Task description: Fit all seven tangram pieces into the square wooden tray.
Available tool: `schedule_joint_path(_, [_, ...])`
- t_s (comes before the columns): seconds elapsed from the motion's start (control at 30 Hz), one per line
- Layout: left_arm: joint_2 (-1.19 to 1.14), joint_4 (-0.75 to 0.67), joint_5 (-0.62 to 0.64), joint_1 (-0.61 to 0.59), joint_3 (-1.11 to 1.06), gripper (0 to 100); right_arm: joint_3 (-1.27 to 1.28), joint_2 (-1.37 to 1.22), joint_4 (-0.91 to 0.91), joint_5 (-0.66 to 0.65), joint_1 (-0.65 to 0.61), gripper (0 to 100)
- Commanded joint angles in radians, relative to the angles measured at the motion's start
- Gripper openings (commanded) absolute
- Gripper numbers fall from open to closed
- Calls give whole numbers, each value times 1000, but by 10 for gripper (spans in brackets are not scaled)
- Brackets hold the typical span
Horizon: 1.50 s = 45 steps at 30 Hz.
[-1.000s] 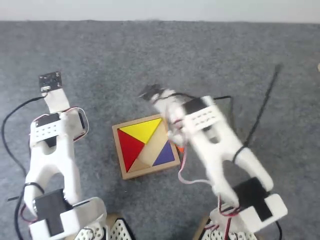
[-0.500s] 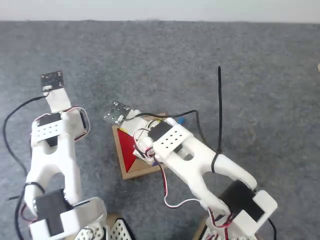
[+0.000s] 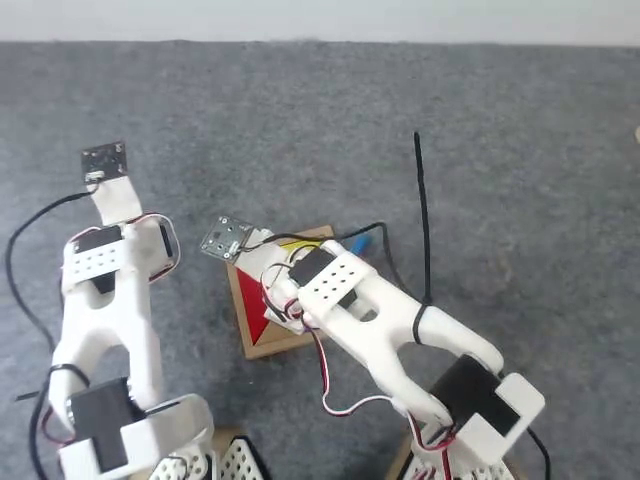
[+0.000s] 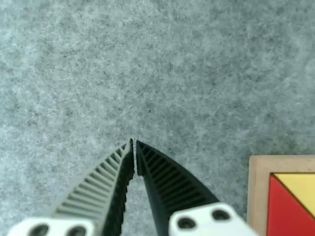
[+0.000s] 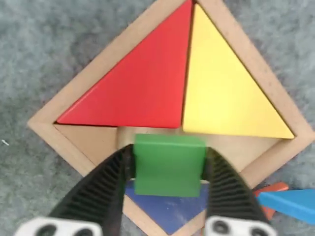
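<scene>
Looking down from above: square wooden tray [image 3: 270, 345] on the grey table [image 3: 500, 120], largely covered by the right arm [image 3: 390, 310], with just parts of the red and yellow triangles peeking out. Left arm [image 3: 100, 300] parked well apart to one side, probably to leave room. From the left wrist: left hand [image 4: 134, 143] pressed together on nothing, above bare table, with a corner of the tray at the edge. From the right wrist: right hand [image 5: 167, 156] clamped on the green square [image 5: 169, 172], gripped by two opposite sides, presumably to lower it flat. Held over the pale gap between the red and yellow triangle [image 5: 226, 93] and the blue piece [image 5: 165, 211]; cannot tell whether already seated. Just outside the rim, an orange piece [image 5: 271, 188] and a light blue piece [image 5: 290, 202], not yet in.
</scene>
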State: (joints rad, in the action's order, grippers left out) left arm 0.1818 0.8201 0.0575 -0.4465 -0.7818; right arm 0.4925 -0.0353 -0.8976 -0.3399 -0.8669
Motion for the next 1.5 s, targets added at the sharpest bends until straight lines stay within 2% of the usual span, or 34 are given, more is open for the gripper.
schedule_joint_path(0.0, [3,-21,-9,5,2,13,-5,8,7,-14,-12,314])
schedule_joint_path(0.37, [3,-21,-9,5,2,13,-25,119,-97,-15,27,281])
schedule_joint_path(0.53, [3,-20,-9,5,2,13,46,223,-50,-6,122,120])
schedule_joint_path(0.63, [3,-20,-9,5,2,13,152,249,68,-6,131,3])
schedule_joint_path(0.8, [3,-20,-9,5,2,13,278,234,265,-14,131,43])
schedule_joint_path(1.0, [3,-20,-9,5,2,13,278,193,275,-14,119,43])
schedule_joint_path(1.27, [3,-20,-9,5,2,13,284,186,266,-14,8,43])
schedule_joint_path(1.47, [3,-20,-9,5,2,13,279,197,223,-14,-27,43])
